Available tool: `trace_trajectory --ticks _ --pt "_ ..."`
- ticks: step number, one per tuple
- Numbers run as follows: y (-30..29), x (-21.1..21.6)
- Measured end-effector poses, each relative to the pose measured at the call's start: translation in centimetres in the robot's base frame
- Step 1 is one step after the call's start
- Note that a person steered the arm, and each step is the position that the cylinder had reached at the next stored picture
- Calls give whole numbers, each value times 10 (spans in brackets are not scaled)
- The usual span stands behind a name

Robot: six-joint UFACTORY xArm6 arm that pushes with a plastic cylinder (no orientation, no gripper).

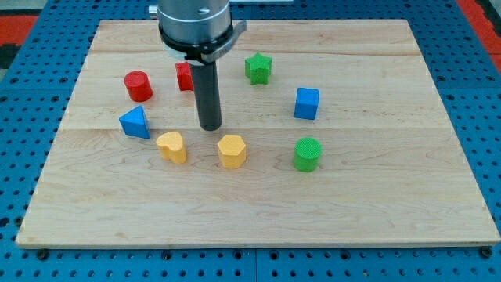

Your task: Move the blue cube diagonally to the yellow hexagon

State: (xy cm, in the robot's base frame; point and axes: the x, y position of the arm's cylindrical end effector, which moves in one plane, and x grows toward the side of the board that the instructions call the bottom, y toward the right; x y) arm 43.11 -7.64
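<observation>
The blue cube (307,103) sits on the wooden board (258,211) right of centre. The yellow hexagon (232,150) lies lower and to the view's left of it, near the board's middle. My tip (210,127) stands just above and slightly left of the yellow hexagon, apart from it, and well to the left of the blue cube. The rod hangs from the arm's dark flange (196,27) at the view's top.
A yellow heart-like block (171,146) lies left of the hexagon. A blue triangle (135,122), a red cylinder (138,85) and a red block (185,77), partly hidden by the rod, are at the left. A green star (257,68) and a green cylinder (308,153) are at the right.
</observation>
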Motion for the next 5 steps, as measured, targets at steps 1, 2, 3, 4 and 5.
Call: trace_trajectory --ticks 1,2,3,4,5 --pt "-37 -13" --pt "-97 10" --pt "-72 -1" --pt "-27 -23" --pt "47 -27"
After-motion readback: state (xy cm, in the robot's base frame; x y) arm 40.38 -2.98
